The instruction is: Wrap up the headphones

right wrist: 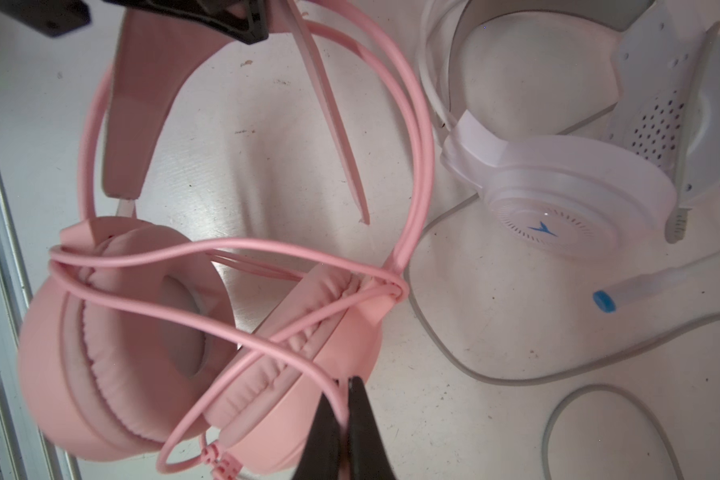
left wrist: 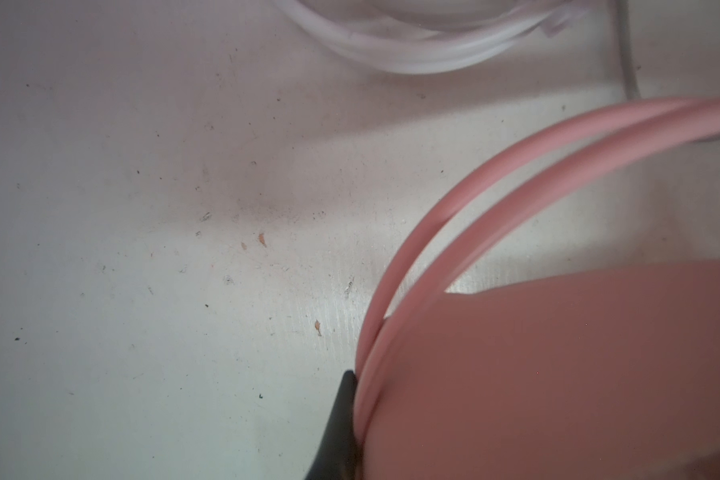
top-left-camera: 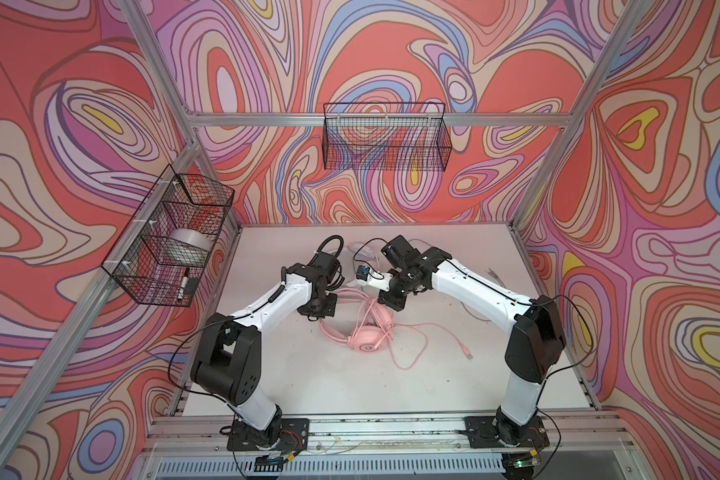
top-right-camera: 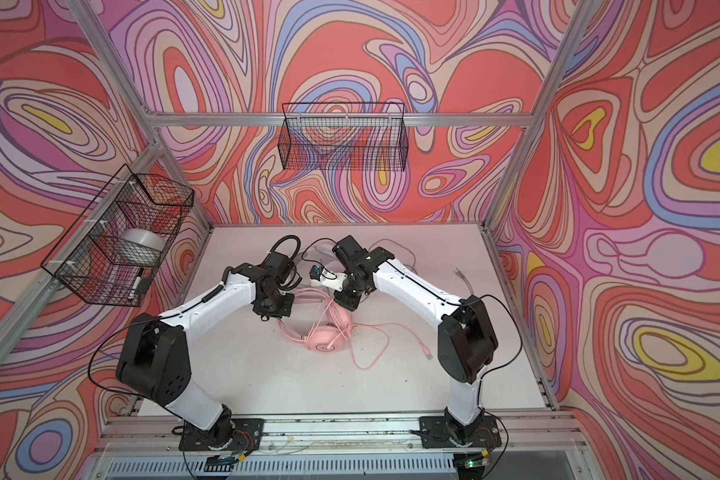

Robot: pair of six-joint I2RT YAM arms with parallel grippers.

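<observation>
Pink cable [right wrist: 242, 241] is what I must manage now: the right gripper [right wrist: 345, 401] has its jaws pressed together on it, just beside the earcups [right wrist: 300, 345]. The left gripper [right wrist: 242, 29] is clamped on the headband [right wrist: 125, 104] of the pink headset [right wrist: 59, 332] and holds it. To do this turn well, I think I should lead the cable across both earcups with light tension, so that the loops lie side by side and do not slip off, without dragging the headband out of the left grip. The headset lies in the middle of the table [top-left-camera: 308, 395], with several strands crossing its earcups. The loose rest, with the USB plug [top-left-camera: 467, 354], trails toward the right arm. The white headset [right wrist: 558, 195] lies just behind it, its grey cable [right wrist: 454, 357] loose.
</observation>
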